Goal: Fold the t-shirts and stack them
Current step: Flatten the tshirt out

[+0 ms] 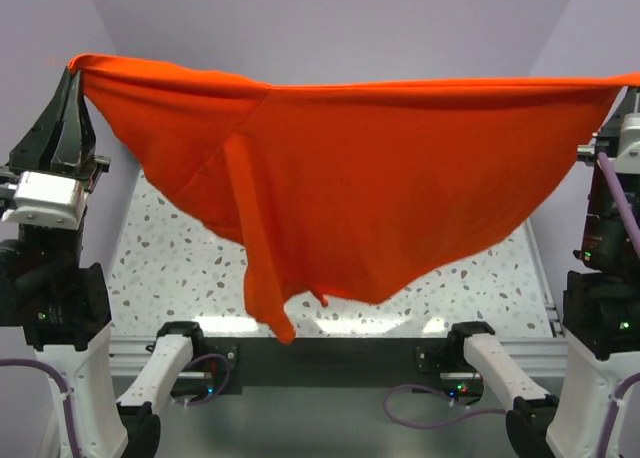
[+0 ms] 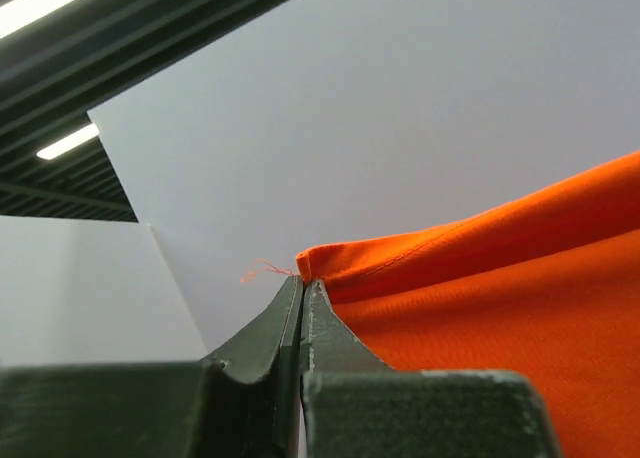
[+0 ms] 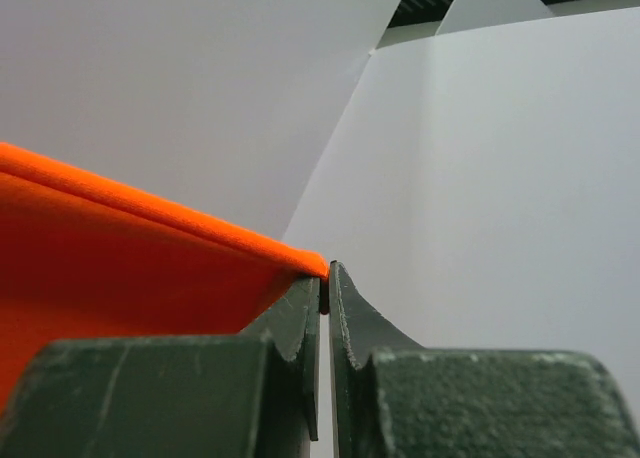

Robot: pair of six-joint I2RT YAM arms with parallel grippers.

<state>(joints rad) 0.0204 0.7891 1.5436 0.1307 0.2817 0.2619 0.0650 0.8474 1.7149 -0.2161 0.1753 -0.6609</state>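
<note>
Left gripper [image 2: 302, 281] first: jaws squeezed right together on a corner of the orange-red t-shirt [image 1: 380, 178], with only a nub of hem and one stray thread poking past the tips. Over to the right gripper [image 3: 325, 275], and it's the same story at the opposite corner, jaws all but closed with a rolled edge of cloth nipped between them.

Both arms are up high and spread wide, so the shirt hangs between them like a banner. The top edge is drawn nearly straight and the body sags in a deep belly. One long flap [image 1: 258, 248], a sleeve or a folded strip, I can't tell which, dangles lowest toward the near side. Below it is the speckled table [image 1: 170, 268], and the cloth looks to hang clear of it. Beyond that there's just the plain lilac wall [image 1: 330, 18]. No other shirts are in view.

By my read this one is light, limp and without any stiffness, so it will crease wherever it lands. Each pinch holds very little cloth, and a sharp tug could pull it free. The hemmed corners, where the fabric is doubled, look like the best places to grip.
</note>
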